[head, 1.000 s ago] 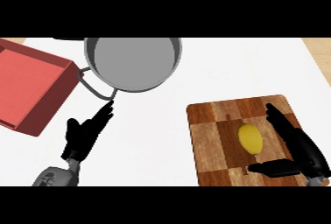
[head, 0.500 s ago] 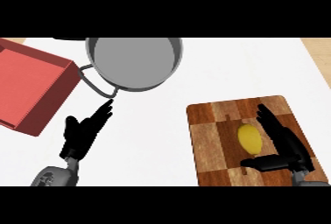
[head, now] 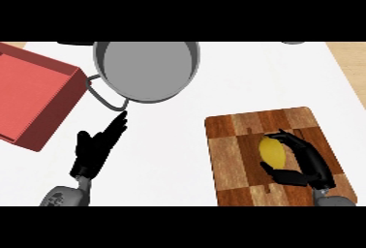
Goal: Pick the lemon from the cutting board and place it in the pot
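Curling round the yellow oval lemon [head: 271, 150] on the brown wooden cutting board [head: 243, 135], the right robot hand [head: 304, 164] grips it from four o'clock; the left robot hand [head: 97, 150] rests open at eight.

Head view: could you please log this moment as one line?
right robot hand: curled round lemon | cutting board: lemon on it | left robot hand: open
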### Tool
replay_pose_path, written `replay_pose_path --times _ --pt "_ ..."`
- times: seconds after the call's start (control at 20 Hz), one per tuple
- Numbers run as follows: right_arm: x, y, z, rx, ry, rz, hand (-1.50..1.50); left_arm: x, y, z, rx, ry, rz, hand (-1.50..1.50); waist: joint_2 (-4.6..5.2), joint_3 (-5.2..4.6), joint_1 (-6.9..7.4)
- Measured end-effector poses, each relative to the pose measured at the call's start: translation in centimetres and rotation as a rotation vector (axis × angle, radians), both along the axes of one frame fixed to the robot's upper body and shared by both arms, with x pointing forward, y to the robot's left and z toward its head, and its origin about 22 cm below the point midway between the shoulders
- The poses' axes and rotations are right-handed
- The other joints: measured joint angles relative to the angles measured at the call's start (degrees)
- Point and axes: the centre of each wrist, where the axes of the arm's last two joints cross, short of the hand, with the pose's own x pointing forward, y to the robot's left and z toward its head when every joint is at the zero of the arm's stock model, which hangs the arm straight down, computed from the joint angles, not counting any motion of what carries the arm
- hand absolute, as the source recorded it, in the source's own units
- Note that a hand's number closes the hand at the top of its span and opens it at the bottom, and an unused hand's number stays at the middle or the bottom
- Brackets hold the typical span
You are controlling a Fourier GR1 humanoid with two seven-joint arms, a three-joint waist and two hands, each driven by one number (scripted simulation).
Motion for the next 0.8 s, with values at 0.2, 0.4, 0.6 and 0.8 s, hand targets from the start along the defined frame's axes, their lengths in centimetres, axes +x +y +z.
replay_pose_path --times 0.2,0.4,0.6,0.8 --pt "-0.4 0.0 -0.8 0.055 -0.047 -0.003 1.5 0.2 0.2 0.2 0.0 0.001 0.002 0.0 -0.08 -0.08 0.1" --pt "2.2 1.1 0.3 0.057 -0.117 0.084 1.5 0.7 -0.7 0.4 -0.004 -0.004 -0.025 0.0 0.55 0.31 1.78" --pt "7.5 4.1 5.0 0.053 -0.234 0.366 1.5 1.3 -2.2 1.0 -0.011 -0.027 -0.1 0.0 2.48 1.16 8.64" --pt "11.2 5.7 10.0 0.037 -0.362 0.596 1.5 1.7 -3.4 1.5 -0.01 -0.047 -0.166 0.0 4.01 1.6 13.18"
